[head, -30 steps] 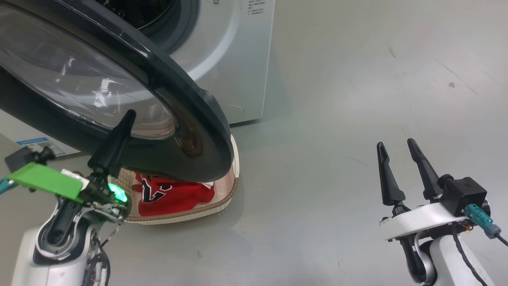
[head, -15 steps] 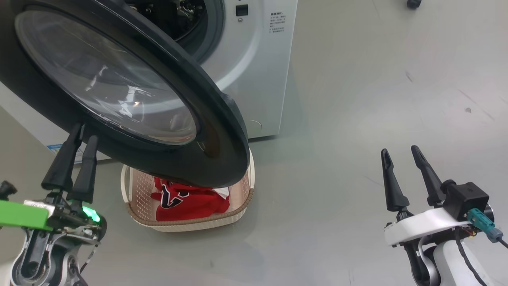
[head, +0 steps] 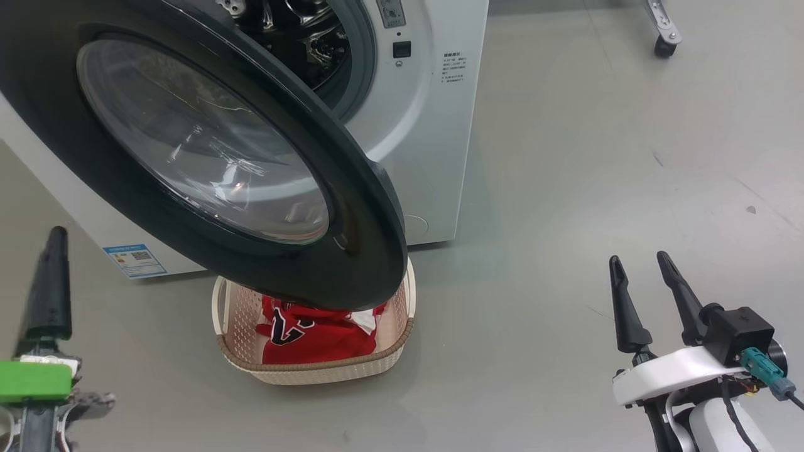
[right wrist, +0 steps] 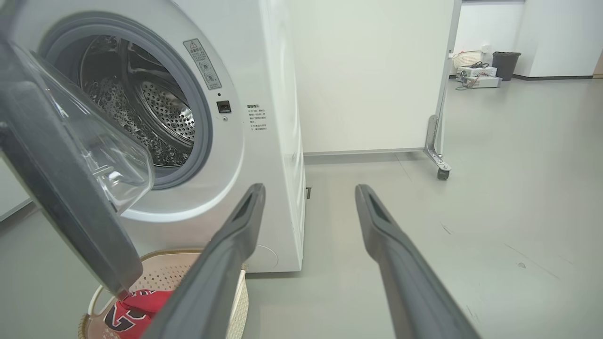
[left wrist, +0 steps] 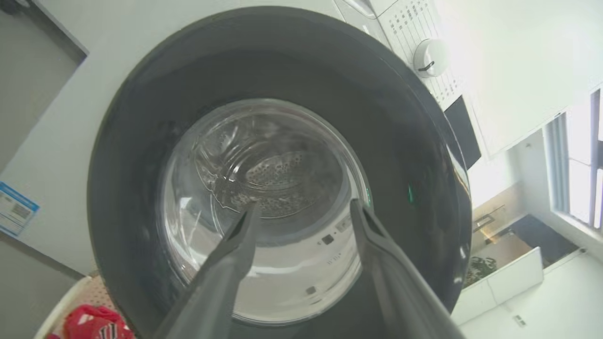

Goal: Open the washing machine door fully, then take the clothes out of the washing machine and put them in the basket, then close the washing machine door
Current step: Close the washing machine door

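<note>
— Grey polished floor (head: 565, 188) runs all round. What stands on it?
— The big white front-loading washing machine (head: 433, 157), with its perforated steel drum (right wrist: 155, 117) exposed. The large round glossy black door (head: 207, 150), with its bulging clear glass window, stands swung out. It hangs over the small cream perforated plastic basket (head: 314, 373) with the brown woven-look rim.
— And the red jersey (head: 320, 336) with white panels and dark lettering?
— It lies crumpled inside the basket, which sits on the floor just in front of the machine. The door's lower edge partly hides it.
— And the grippers?
— The left gripper (left wrist: 304, 207) points at the door's outer glass, clear of it, fingers spread with nothing between them. The right gripper (head: 637, 258) hovers well to the right over bare floor, fingers likewise parted and empty.
</note>
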You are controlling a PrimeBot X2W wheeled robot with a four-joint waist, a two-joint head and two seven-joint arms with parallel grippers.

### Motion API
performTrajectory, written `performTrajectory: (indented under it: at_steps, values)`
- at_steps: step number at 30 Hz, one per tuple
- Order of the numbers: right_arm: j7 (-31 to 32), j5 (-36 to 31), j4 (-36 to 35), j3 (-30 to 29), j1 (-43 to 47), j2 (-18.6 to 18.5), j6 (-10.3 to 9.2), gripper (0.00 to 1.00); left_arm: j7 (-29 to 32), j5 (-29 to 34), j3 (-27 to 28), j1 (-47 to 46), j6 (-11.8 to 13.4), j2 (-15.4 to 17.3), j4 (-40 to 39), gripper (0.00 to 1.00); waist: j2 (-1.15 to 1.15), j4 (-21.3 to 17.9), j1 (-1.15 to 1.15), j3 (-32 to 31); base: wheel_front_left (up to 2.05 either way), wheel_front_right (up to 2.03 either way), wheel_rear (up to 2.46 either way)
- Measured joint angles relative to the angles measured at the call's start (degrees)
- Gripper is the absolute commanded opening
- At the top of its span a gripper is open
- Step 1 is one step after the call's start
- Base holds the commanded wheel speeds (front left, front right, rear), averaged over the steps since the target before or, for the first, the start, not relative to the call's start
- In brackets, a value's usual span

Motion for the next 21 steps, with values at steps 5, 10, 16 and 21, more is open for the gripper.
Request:
performTrajectory:
  at_steps: [5, 10, 16, 21]
  values:
    - [-0.15, -0.16, -0.31, 0.01, 0.00, -0.11, 0.00, 1.00, -6.06, 18.27, -2.57, 2.61, -0.01, 6.98, -1.89, 1.00, 0.00, 0.16, 0.00, -0.34, 0.00, 0.00, 0.00]
    - [-0.15, -0.26, -0.40, 0.11, 0.06, -0.22, 0.00, 1.00, -11.45, 31.85, -6.30, 6.59, 0.08, 12.30, -1.33, 1.00, 0.00, 0.37, 0.00, -0.96, 0.00, 0.00, 0.00]
    - [-0.15, -0.42, -0.49, 0.22, 0.57, -0.54, 0.00, 1.00, -14.79, 43.83, -10.99, 9.03, 3.63, 10.56, -0.21, 1.00, 0.00, 0.43, 0.00, -1.65, 0.00, 0.00, 0.00]
    - [-0.15, -0.76, -0.31, 0.30, 0.81, -0.91, 0.00, 1.00, -16.57, 47.73, -13.70, 9.73, 6.27, 9.07, 1.67, 1.00, 0.00, 0.48, 0.00, -2.14, 0.00, 0.00, 0.00]
